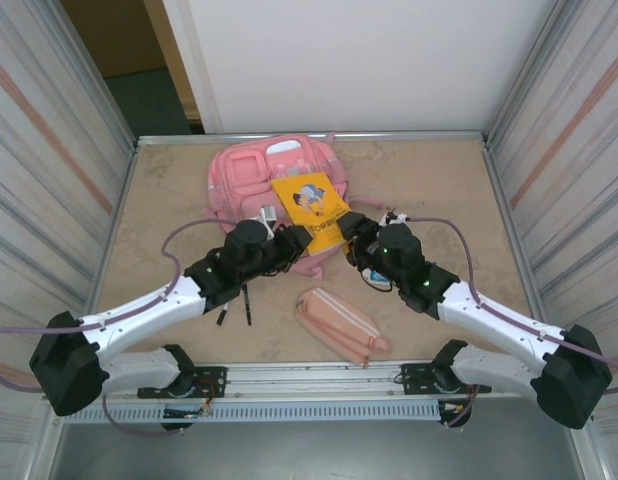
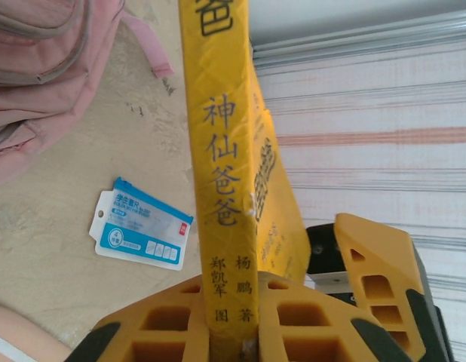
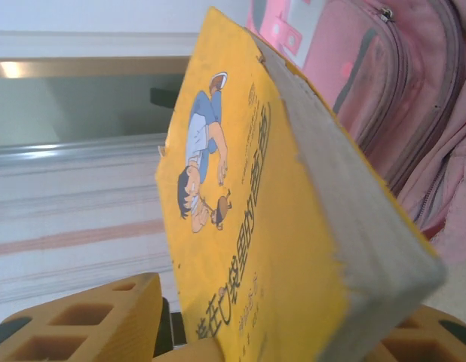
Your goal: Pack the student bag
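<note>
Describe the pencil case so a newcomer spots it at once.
Start at the big pink backpack at the far side of the table. Come nearer, past the yellow book, toward the front rail. The pencil case lies there alone: small, oblong, pink, pale-striped.

One student bag (image 1: 244, 180), one yellow book (image 1: 314, 207), one pink pencil case (image 1: 339, 322), one blue-white card (image 2: 142, 226), two dark pens (image 1: 223, 314) (image 1: 247, 305)

A robot lab's test cell: a beige table (image 1: 439, 200) edged with an aluminium frame (image 1: 309, 136), ribbed panels (image 1: 49, 150) at 9 and 3 o'clock, a white board (image 1: 359, 60) at 12, and two arms (image 1: 139, 315) bolted to a rail (image 1: 309, 372) at 6.
</note>
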Robot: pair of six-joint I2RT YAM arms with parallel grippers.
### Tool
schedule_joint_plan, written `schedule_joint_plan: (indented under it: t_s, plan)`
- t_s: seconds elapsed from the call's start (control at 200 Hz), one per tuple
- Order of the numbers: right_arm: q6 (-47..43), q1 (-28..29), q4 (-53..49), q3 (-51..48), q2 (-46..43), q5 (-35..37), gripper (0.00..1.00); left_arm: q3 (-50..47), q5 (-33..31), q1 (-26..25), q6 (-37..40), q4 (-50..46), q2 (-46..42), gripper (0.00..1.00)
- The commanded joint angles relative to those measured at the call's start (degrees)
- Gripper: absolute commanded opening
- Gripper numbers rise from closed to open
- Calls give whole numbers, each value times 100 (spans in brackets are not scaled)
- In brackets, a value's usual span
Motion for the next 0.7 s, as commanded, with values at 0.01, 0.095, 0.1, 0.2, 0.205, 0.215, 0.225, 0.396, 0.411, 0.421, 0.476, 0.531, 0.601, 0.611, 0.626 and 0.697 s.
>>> schedule_joint_plan:
  t_s: [0.01,0.095,0.1,0.2,0.205,0.215,0.225,0.396,0.411,0.421,0.476,0.531,0.601,0.611,0.626,0.697]
  plan:
    - [-309,73,137,229,-82,108,46,-5,-225,-41,-26,377,-236,0]
    - [-351,80,236,206,-82,95,37,-29,-245,-44,-94,378,-191,0]
    - [-352,80,245,207,-83,91,36,-30,-244,-44,-106,382,-186,0]
    - [-588,88,290,238,-149,146,24,-16,-134,-45,-205,489,-72,0]
    - [-598,84,281,240,-156,155,23,-19,-123,-44,-210,495,-69,0]
    - [-623,76,276,242,-166,169,22,-17,-97,-44,-213,495,-50,0]
    - [-653,79,255,254,-177,188,20,-12,-80,-44,-227,499,-32,0]
    - [-1231,80,132,395,-315,385,8,-94,122,-43,-517,763,151,0]
    - [-1284,80,125,400,-396,407,7,-100,137,-40,-545,790,170,0]
    - [-1320,80,118,407,-406,417,5,-108,148,-43,-554,797,181,0]
    - [-1436,80,88,413,-436,456,0,-102,199,-43,-553,845,210,0]
    - [-1546,71,155,409,-450,464,0,-77,240,-50,-493,829,232,1]
    - [-1701,63,284,377,-466,415,0,-66,276,-53,-515,821,280,4]
    - [-1727,64,299,375,-465,405,0,-70,282,-53,-531,825,284,4]
    - [-1777,61,307,375,-469,405,0,-74,287,-49,-549,826,296,4]
    - [-1912,56,291,384,-484,402,0,-81,307,-46,-550,885,337,4]
